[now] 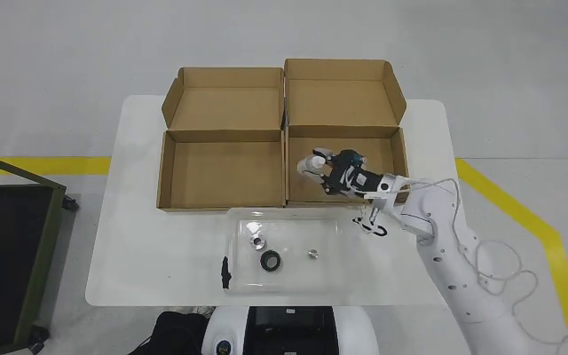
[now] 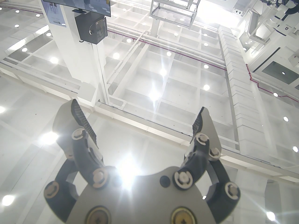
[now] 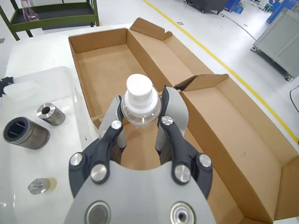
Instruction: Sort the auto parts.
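My right gripper is shut on a clear bulb-shaped part with a white cap, held above the floor of the right cardboard box. From above, the same gripper and part sit over that box's left side. In the clear plastic bin lie a black-bored steel bushing, a smaller steel sleeve and a small metal plug. My left gripper stands open, pointing up at the ceiling with nothing between its fingers.
An open left cardboard box stands beside the right one, holding nothing. A small black piece hangs at the bin's left edge. A dark green shelf cart stands left of the white table.
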Robot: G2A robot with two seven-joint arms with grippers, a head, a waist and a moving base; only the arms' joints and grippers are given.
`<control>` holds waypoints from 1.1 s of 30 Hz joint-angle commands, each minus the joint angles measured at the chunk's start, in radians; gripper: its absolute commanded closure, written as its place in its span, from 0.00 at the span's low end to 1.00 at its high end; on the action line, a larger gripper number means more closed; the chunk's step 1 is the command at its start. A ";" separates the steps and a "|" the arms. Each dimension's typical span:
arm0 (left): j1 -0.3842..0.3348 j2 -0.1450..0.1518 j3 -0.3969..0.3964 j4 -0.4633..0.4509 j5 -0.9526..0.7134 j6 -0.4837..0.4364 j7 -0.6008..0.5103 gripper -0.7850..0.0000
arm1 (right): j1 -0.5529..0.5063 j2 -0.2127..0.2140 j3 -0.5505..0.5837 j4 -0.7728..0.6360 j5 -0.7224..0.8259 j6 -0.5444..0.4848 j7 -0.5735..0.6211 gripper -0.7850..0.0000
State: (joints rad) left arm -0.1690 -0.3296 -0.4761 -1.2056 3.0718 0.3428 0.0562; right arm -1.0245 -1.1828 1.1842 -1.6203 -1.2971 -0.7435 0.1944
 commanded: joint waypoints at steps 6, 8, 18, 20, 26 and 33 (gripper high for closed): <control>0.000 0.000 0.000 0.000 0.000 0.000 0.000 0.00 | 0.081 -0.015 -0.064 0.104 0.034 0.026 0.082 1.00; 0.000 0.000 0.000 0.000 0.000 0.000 0.000 0.00 | 0.100 -0.019 -0.079 0.132 0.044 0.034 0.102 1.00; 0.000 0.000 0.000 0.000 0.000 0.000 0.000 0.00 | 0.179 -0.035 -0.143 0.244 0.071 0.035 0.184 1.00; 0.000 0.000 0.000 0.000 0.000 0.000 0.000 0.00 | 0.189 -0.037 -0.154 0.260 0.066 0.039 0.195 1.00; 0.000 0.000 0.000 0.000 0.000 0.000 0.000 0.00 | 0.200 -0.040 -0.168 0.291 0.076 0.035 0.193 0.07; 0.000 0.000 0.000 0.000 0.000 0.000 0.000 0.00 | 0.192 -0.032 -0.144 0.241 0.067 0.036 0.200 0.00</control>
State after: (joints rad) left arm -0.1690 -0.3296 -0.4761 -1.2056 3.0718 0.3428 0.0562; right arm -0.8284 -1.2175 1.0333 -1.3615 -1.2254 -0.7070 0.3911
